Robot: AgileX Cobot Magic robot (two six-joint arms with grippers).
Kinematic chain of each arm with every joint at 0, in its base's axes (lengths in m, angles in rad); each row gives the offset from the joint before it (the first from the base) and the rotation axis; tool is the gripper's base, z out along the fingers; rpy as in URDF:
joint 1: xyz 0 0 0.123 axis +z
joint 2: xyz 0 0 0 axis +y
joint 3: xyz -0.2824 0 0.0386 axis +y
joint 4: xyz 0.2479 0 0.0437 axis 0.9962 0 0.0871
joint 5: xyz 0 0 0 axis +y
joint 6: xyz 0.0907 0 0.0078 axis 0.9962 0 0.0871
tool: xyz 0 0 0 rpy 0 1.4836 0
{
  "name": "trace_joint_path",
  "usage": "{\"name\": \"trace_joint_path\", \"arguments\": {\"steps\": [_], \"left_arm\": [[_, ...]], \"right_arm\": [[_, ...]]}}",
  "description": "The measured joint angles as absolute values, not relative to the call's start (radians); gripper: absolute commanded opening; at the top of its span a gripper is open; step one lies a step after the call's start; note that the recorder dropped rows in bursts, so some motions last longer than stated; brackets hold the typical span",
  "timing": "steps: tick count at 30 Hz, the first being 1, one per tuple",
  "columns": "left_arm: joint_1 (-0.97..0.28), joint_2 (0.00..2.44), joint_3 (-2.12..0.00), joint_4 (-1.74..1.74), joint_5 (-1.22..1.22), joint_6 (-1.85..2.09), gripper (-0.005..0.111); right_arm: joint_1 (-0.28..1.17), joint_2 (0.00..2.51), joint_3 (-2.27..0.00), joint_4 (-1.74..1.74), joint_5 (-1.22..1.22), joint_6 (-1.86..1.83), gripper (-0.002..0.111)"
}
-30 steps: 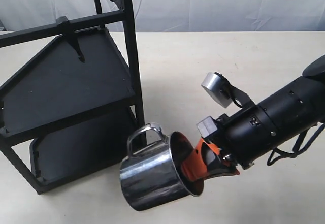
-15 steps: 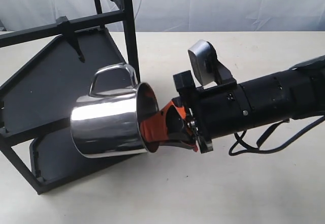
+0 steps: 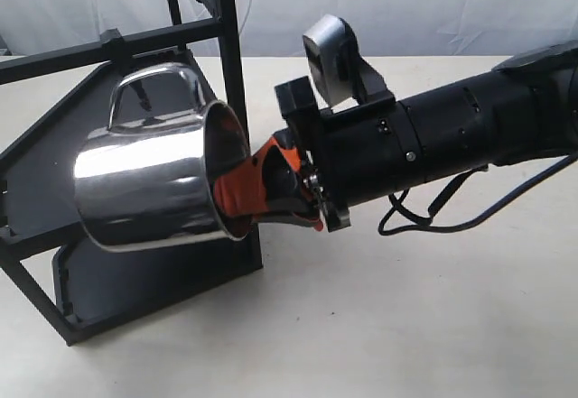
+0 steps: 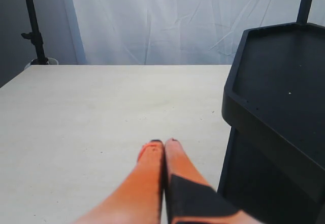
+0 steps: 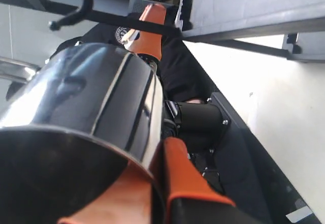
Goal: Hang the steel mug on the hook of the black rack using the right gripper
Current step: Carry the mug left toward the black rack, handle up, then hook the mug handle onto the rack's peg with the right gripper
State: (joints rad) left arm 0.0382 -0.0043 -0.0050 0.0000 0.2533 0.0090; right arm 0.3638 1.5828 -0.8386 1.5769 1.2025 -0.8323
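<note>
**One mug held sideways in front of the rack**

One container is in play here, the steel mug [image 3: 149, 177], and nothing lies in it but an orange finger of the right gripper [image 3: 256, 189]. That gripper's fingers [image 5: 184, 179] pinch the mug's wall at the rim: one goes into the mouth, the other lies along the outside, so they stand only as far apart as the thin steel between them. The grip holds the mug clear of the table [image 3: 406, 317], in front of the black rack [image 3: 117, 159].

The mug lies on its side. Its long axis runs roughly level, the open mouth facing the gripper and the closed bottom pointing away towards the rack's far side. The looped handle [image 3: 155, 91] stands on top, arching upward. It sits right at the upper crossbar in the exterior view, and through the loop I can make out the hook [image 3: 143, 97], the small black peg coming down off that bar. Whether the handle touches the peg I cannot tell from here. In the right wrist view the hook [image 5: 76, 8] curls above the mug's polished side, apart from it.

The rack's two flat shelves sit behind and below the mug with nothing on them.

The left gripper [image 4: 163, 144] is beside the rack's shelf edge, over bare table, its two orange fingers pressed together and holding nothing.
</note>
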Motion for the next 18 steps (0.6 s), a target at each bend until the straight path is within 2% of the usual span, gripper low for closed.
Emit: {"name": "trace_joint_path", "arguments": {"steps": [18], "left_arm": [[0.038, -0.004, -0.005, 0.0, 0.253, 0.009, 0.0]], "right_arm": [[0.394, 1.653, -0.84, 1.674, 1.203, -0.826, -0.001]]}}
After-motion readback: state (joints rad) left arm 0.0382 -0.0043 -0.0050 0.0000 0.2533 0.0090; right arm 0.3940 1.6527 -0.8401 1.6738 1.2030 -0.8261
